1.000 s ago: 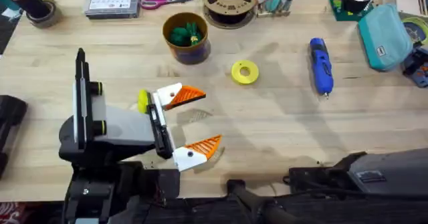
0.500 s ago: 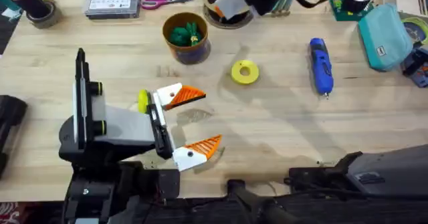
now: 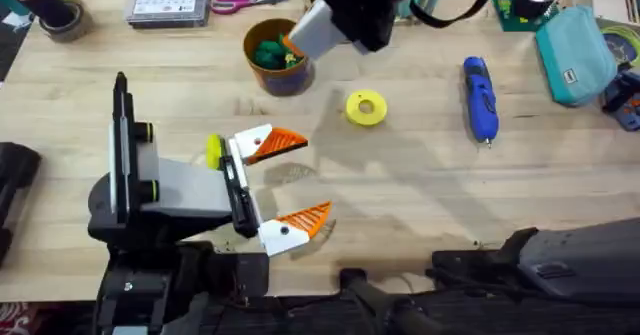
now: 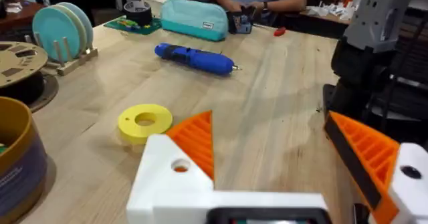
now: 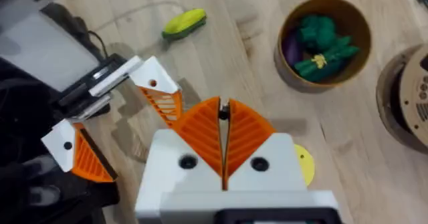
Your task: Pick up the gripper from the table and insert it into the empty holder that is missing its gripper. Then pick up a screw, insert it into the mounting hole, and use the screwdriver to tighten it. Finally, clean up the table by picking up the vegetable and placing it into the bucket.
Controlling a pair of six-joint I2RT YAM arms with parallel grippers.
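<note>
My left gripper (image 3: 290, 180) rests open near the table's front; each white finger holder (image 3: 255, 138) carries an orange ribbed gripper pad (image 3: 285, 140), also seen up close (image 4: 194, 140). High over the bucket (image 3: 278, 67) hovers my right gripper (image 3: 300, 37), its orange pads (image 5: 200, 130) pressed nearly shut. Inside the bucket (image 5: 326, 40) lies the green vegetable (image 5: 321, 47), partly covered in the overhead view (image 3: 268, 53). The blue screwdriver (image 3: 480, 97) lies at the right (image 4: 194, 57). My right gripper holds a small screw between its tips.
A yellow ring disc (image 3: 366, 108) lies mid-table (image 4: 144, 120). A yellow-green oval piece (image 5: 184, 23) sits beside the left gripper. Scissors (image 3: 240, 1), a calendar card (image 3: 168, 2), a filament spool (image 4: 17, 63) and a teal pouch (image 3: 575, 55) line the far edge.
The right arm has swung from the far edge leftwards and forwards until its gripper is above the bucket. The left arm and the things on the table have stayed still.
</note>
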